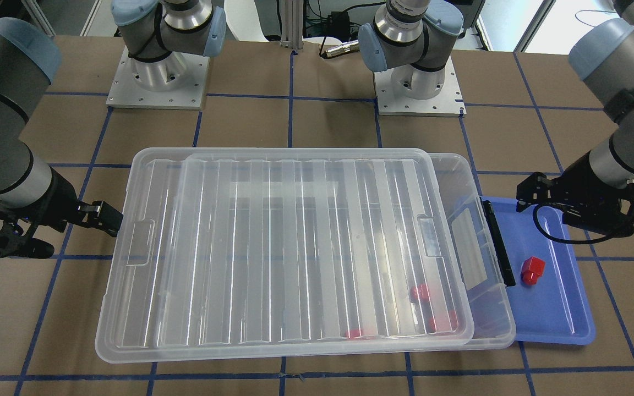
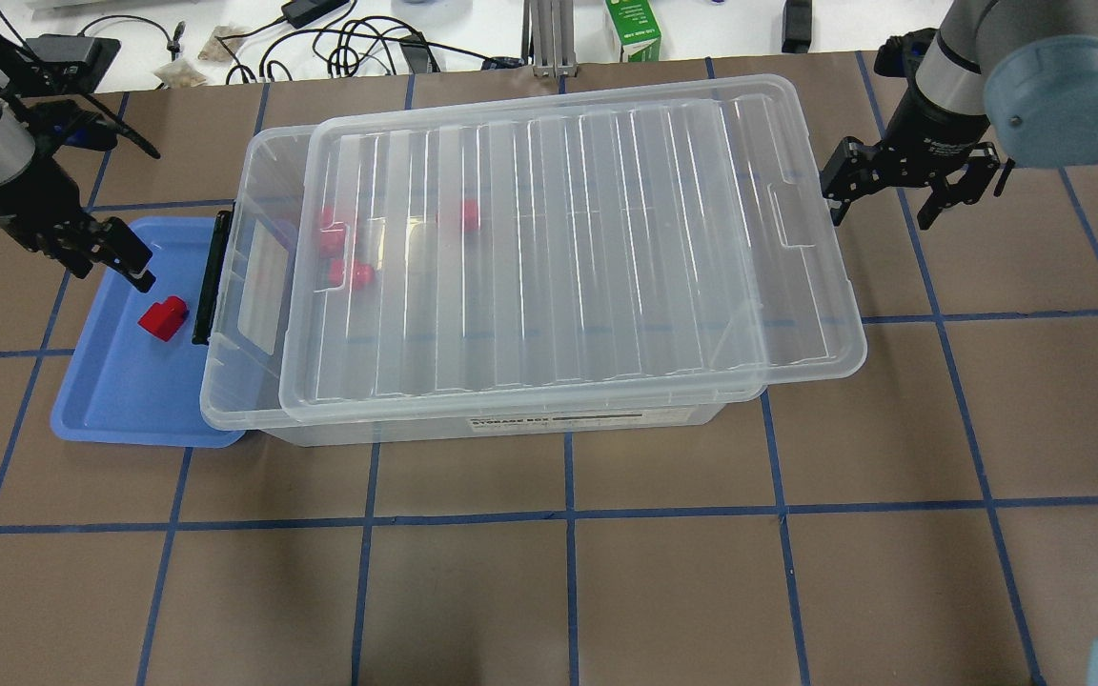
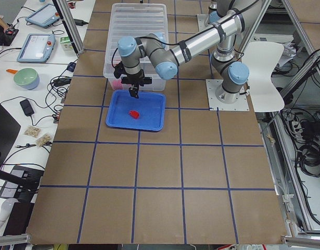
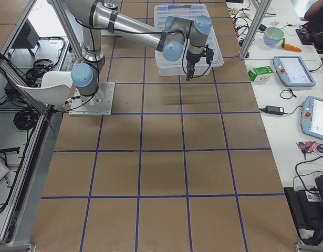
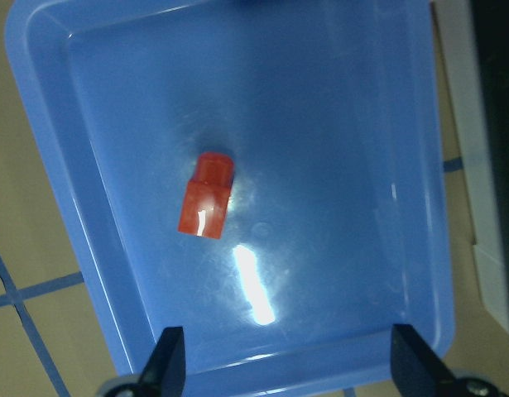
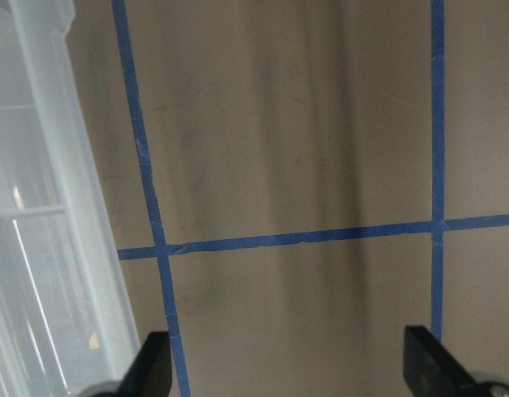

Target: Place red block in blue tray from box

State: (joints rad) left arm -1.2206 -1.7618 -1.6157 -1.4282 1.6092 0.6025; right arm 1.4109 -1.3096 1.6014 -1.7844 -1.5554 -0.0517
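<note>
One red block [image 2: 164,318] lies in the blue tray [image 2: 120,400], alone and free; it also shows in the left wrist view [image 5: 208,205] and the front view [image 1: 532,270]. My left gripper [image 2: 109,265] is open and empty, hovering above the tray's far part [image 5: 289,364]. The clear box [image 2: 473,419] stands beside the tray, its ribbed lid [image 2: 568,248] slid toward my right, leaving a gap at the tray end. Several more red blocks [image 2: 349,273] show through the lid. My right gripper [image 2: 883,198] is open and empty over bare table by the lid's far end [image 6: 287,372].
The box's black latch bar [image 2: 211,276] lies along the tray's edge. The tray's near corner sits under the box rim. Both arm bases [image 1: 157,77] stand behind the box. A green carton [image 2: 633,29] and cables lie beyond the table's far edge.
</note>
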